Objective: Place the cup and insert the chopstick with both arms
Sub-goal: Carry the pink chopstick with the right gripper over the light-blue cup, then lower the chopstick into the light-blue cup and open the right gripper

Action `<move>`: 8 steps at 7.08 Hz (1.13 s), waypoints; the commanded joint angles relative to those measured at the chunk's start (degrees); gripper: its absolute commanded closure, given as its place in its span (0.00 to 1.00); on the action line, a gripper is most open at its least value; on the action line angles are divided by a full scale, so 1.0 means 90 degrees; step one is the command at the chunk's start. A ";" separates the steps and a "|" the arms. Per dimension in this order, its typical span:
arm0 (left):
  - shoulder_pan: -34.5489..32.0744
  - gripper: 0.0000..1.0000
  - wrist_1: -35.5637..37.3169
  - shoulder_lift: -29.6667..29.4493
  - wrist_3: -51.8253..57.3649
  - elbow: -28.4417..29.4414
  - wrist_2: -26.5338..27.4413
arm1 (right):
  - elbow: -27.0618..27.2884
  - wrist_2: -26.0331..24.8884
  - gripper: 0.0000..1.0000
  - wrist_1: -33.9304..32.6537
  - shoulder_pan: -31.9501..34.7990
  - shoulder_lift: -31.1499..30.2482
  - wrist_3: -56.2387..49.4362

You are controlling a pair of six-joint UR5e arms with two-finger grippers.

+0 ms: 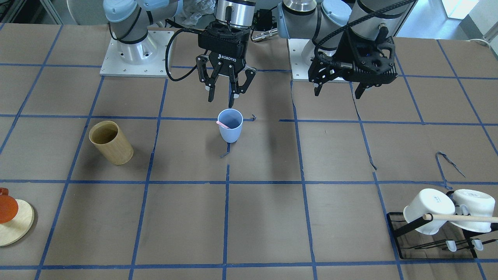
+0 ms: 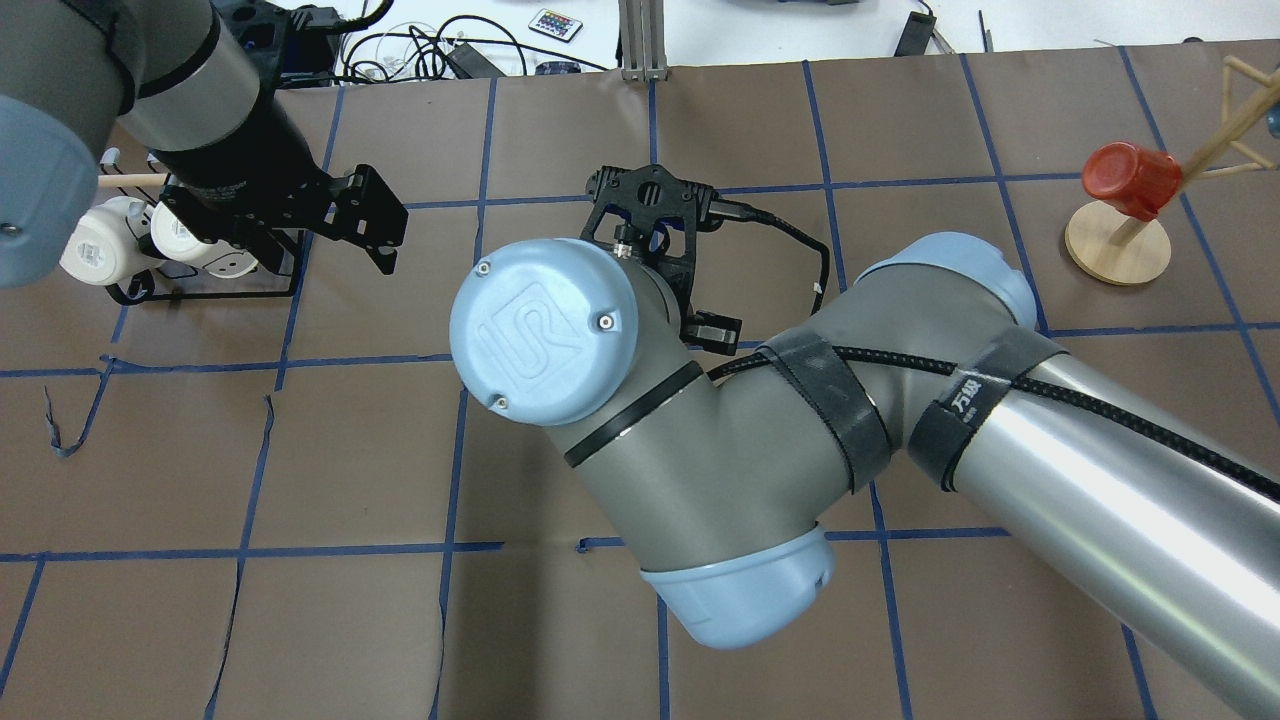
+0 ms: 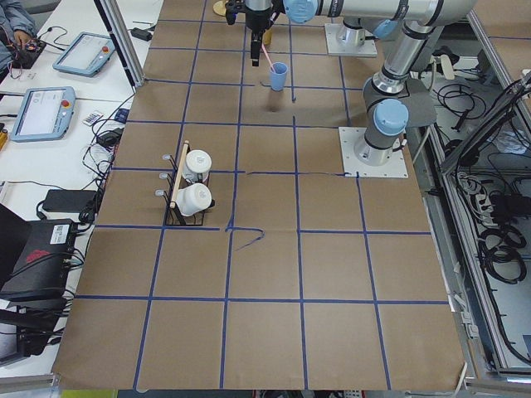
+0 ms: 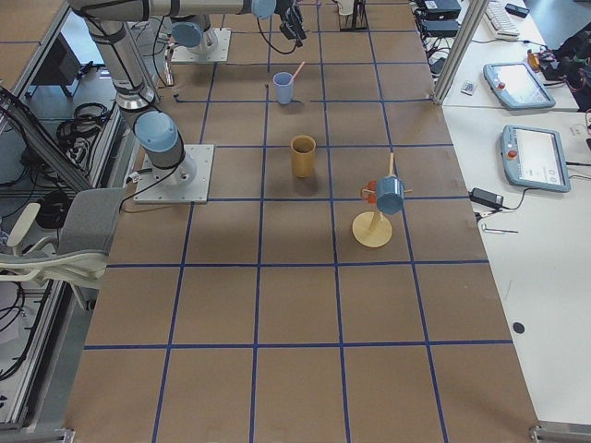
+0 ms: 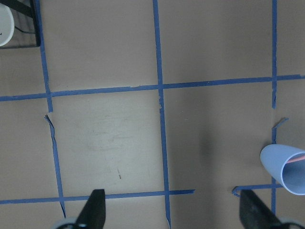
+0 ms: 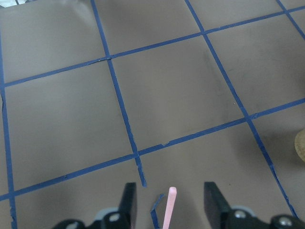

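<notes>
As you go from the operators' edge of the brown paper-covered table (image 1: 264, 217) back toward the robot: black wire rack (image 1: 408, 225) with white ceramic mugs (image 1: 428, 212) on the robot's left, round wooden stand (image 1: 19, 225) with an orange mug (image 1: 6, 208) on its right. Neither is in play.

Next back is the tan wooden cylindrical cup (image 1: 111, 142), upright, looks empty.

Then the light-blue plastic cup (image 1: 230, 130), upright mid-table, with the pink chopstick (image 1: 223, 124) standing in it and leaning on the rim. Side views suggest its top tips away from the robot. Both task items look placed.

Right gripper (image 1: 221, 100) hangs directly above the cup, pointing down, jaws partly open, holding nothing. In its wrist view the chopstick tip sits in the gap between the fingers (image 6: 127, 202), touching neither. That's the relation that matters: the stick's long axis runs steeply up into the open jaws. So I'd judge the retreat has to go straight up; a sideways pull risks clipping the stick and tipping the cup.

Left gripper (image 1: 337, 93) is well apart toward the robot's left, spread wide and empty. Its wrist camera catches the cup only at the frame edge. Right arm is clearly the nearer one.
</notes>
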 commanded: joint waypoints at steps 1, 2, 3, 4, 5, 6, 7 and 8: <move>0.0000 0.00 -0.0039 -0.0010 -0.0010 0.0010 -0.0003 | -0.0405 0.0045 0.00 0.0095 -0.0186 -0.0002 -0.0258; 0.0000 0.00 -0.0049 -0.0010 0.0000 0.0029 -0.0003 | -0.0718 0.0045 0.00 0.0270 -0.0506 -0.0012 -0.0618; 0.0000 0.00 -0.0039 -0.0059 -0.0010 0.0097 -0.0051 | -0.1108 0.0402 0.00 0.0958 -0.0944 -0.0021 -0.0950; 0.0000 0.00 -0.0010 -0.0059 -0.0029 0.0098 -0.0042 | -0.1595 0.0754 0.00 0.1632 -0.1432 -0.0021 -0.1447; 0.0000 0.00 0.0029 -0.0069 -0.0184 0.0098 -0.0052 | -0.2044 0.0806 0.00 0.2441 -0.1920 -0.0021 -0.2206; 0.0000 0.00 0.0019 -0.0069 -0.0205 0.0088 -0.0052 | -0.2271 0.1135 0.00 0.3126 -0.2409 -0.0031 -0.2716; 0.0000 0.00 0.0029 -0.0069 -0.0205 0.0097 -0.0042 | -0.2274 0.1429 0.00 0.3384 -0.2984 -0.0041 -0.3427; 0.0000 0.00 0.0029 -0.0079 -0.0205 0.0098 -0.0032 | -0.2264 0.1625 0.00 0.4083 -0.3531 -0.0041 -0.4246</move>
